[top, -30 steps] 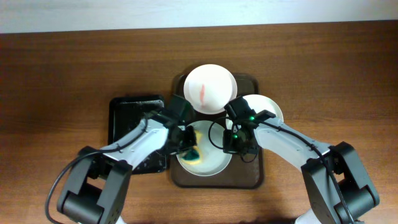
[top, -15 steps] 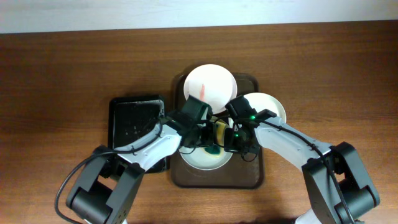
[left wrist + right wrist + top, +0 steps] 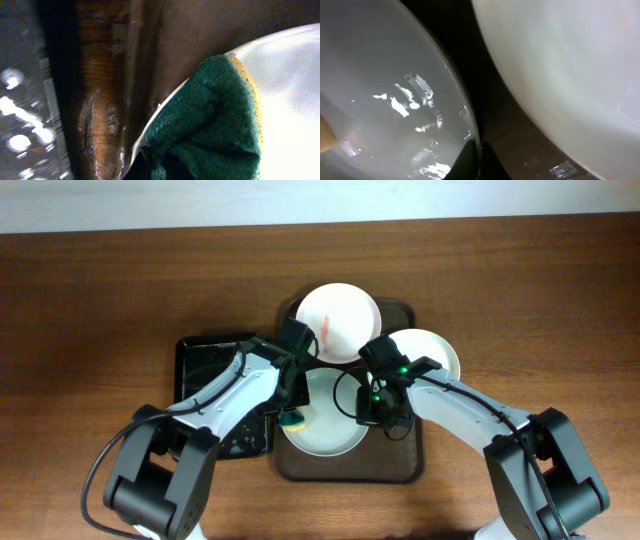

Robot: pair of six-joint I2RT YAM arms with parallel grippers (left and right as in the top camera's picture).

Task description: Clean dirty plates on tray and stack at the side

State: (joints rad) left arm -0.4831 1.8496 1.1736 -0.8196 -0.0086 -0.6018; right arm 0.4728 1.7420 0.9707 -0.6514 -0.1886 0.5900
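Observation:
Three white plates lie on the dark brown tray point(image 3: 408, 462). The back plate point(image 3: 340, 320) has a red smear. The right plate point(image 3: 430, 350) looks plain. The front plate point(image 3: 325, 425) is wet and white. My left gripper point(image 3: 293, 417) is shut on a green and yellow sponge point(image 3: 210, 115), pressed on the front plate's left rim point(image 3: 280, 100). My right gripper point(image 3: 372, 408) is shut on the front plate's right rim point(image 3: 470, 130), with the right plate point(image 3: 560, 65) beside it.
A smaller black tray point(image 3: 210, 375), wet with droplets, sits left of the brown tray on the wooden table point(image 3: 100, 300). A strip of table shows between the trays in the left wrist view point(image 3: 100, 100).
My left gripper has swept the sponge from the plate's middle right back to its left rim. The right gripper has kept hold of the plate's rim.

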